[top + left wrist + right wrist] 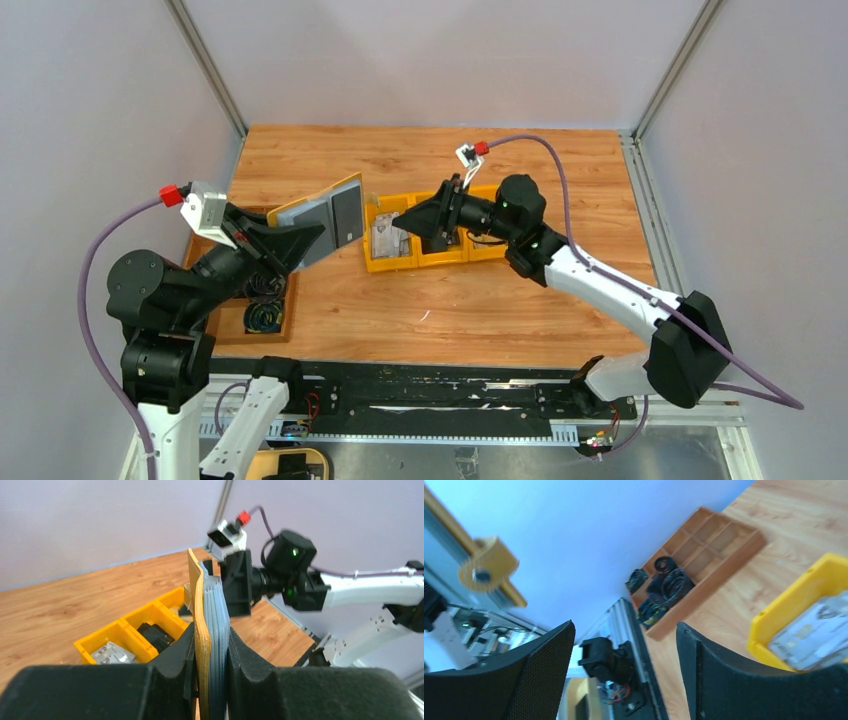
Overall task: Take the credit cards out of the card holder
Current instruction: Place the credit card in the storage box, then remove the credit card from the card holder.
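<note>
Two arms meet over the middle of the wooden tabletop (450, 310). The left pincer (212, 652) is clamped on the card holder (206, 605) and holds it up off the tabletop, left of centre. The wallet is spread open, mustard-yellow outside, with its grey pocketed lining turned toward the right arm. The left fingers (175, 655) press on both faces of the holder near its lower edge. The right pincer (624, 630) stands wide open with nothing between its jaws. It hangs just right of the card holder, apart from it, above the left end of a row of yellow bins (415, 264). In the leftmost bin lies a pale, shiny flat piece (387, 240); whether it is a card I cannot tell. The holder's snap tab (483, 571), yellow with a silver stud, shows in the right wrist view. A brown compartment tray (225, 325) holding black coiled things sits at the near left, under the left arm
</note>
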`<act>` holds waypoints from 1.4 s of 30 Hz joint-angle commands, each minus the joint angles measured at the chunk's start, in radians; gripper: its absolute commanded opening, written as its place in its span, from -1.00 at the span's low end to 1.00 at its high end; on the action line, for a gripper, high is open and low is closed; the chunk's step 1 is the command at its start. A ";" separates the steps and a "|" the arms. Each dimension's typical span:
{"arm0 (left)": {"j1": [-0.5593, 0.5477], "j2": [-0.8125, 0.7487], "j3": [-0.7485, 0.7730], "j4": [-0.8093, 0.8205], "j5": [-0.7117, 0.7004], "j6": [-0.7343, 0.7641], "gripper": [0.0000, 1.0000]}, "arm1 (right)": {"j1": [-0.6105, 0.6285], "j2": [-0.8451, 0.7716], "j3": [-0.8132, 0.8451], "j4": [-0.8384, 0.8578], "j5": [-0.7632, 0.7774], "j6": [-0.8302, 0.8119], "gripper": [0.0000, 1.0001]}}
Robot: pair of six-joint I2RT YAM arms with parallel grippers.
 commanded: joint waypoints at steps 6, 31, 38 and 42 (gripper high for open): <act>-0.005 -0.001 -0.045 0.166 -0.071 -0.144 -1.00 | 0.128 0.022 -0.170 0.679 -0.012 0.376 0.55; -0.005 -0.017 -0.050 -0.043 -0.144 -0.041 -0.05 | 0.163 0.214 -0.025 0.970 -0.011 0.673 -1.00; -0.005 -0.003 0.036 -0.211 -0.036 0.225 0.87 | 0.123 0.141 0.139 0.365 -0.375 0.335 -1.00; -0.005 0.046 0.140 -0.346 0.021 0.377 1.00 | 0.124 0.102 0.286 -0.228 -0.462 -0.121 -1.00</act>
